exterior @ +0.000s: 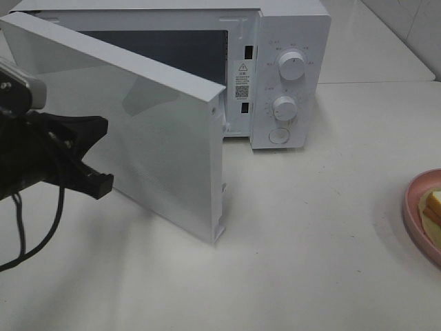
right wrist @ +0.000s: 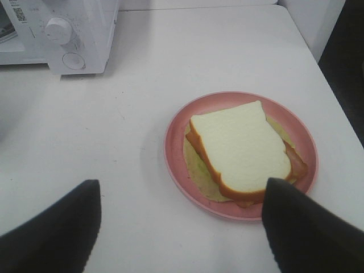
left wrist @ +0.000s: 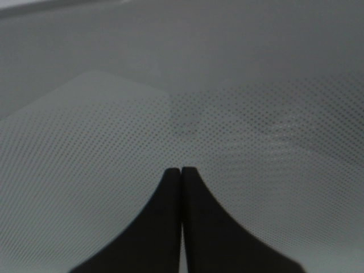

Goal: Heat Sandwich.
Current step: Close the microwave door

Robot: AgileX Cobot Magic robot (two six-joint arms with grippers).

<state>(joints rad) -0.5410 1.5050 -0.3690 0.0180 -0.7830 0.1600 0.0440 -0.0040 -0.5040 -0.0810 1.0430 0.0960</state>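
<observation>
The sandwich (right wrist: 239, 145), white bread with an orange-brown crust, lies on a round pink plate (right wrist: 176, 142). In the exterior high view only part of the plate (exterior: 412, 207) and of the sandwich (exterior: 433, 205) shows at the right edge. My right gripper (right wrist: 182, 183) is open and empty, just short of the plate, its fingers wider apart than the sandwich. The white microwave (exterior: 289, 69) stands at the back with its door (exterior: 158, 131) swung partly open. My left gripper (exterior: 102, 128) is shut and empty, its tips (left wrist: 181, 170) close against the door's dotted window.
The microwave's two knobs (exterior: 292, 66) and round button are on its right panel. The dark cavity (exterior: 165, 48) shows behind the open door. The white table (exterior: 310, 262) runs between the microwave and the plate. A table edge lies right of the plate (right wrist: 341, 114).
</observation>
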